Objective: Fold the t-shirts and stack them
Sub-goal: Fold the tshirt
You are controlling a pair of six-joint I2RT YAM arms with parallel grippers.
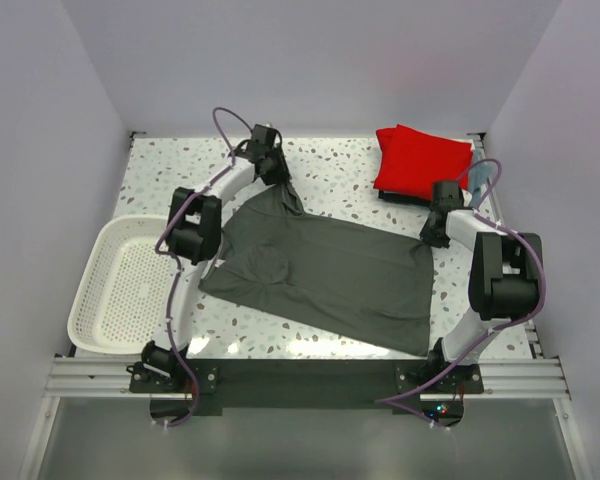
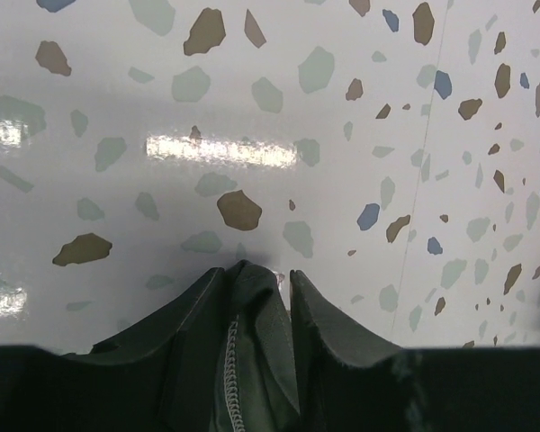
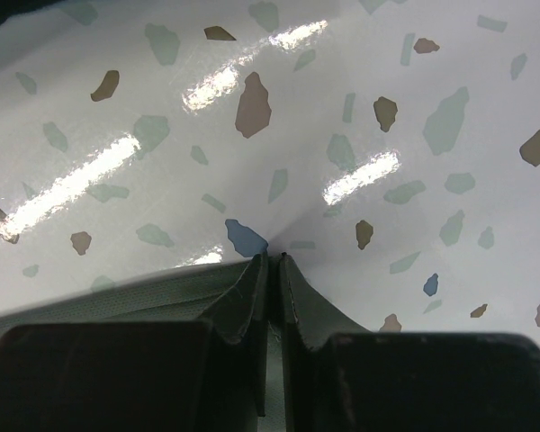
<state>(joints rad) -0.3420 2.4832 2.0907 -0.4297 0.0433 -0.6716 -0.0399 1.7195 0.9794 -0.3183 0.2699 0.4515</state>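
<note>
Item: large plain dark grey cloth t-shirt (image 1: 330,275), spread on the speckled white worktop (image 1: 350,165), long axis running between my left tool (image 2: 268,274), closing on its lifted far-left corner, and my right tool (image 3: 271,261), pinched shut on its far-right corner.

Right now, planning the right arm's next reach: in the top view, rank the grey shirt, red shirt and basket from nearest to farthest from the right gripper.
1. Grey shirt: centre, its corner held by the right gripper.
2. Red shirt: just beyond, far right corner.
3. Basket: far off, at the left side.
</note>
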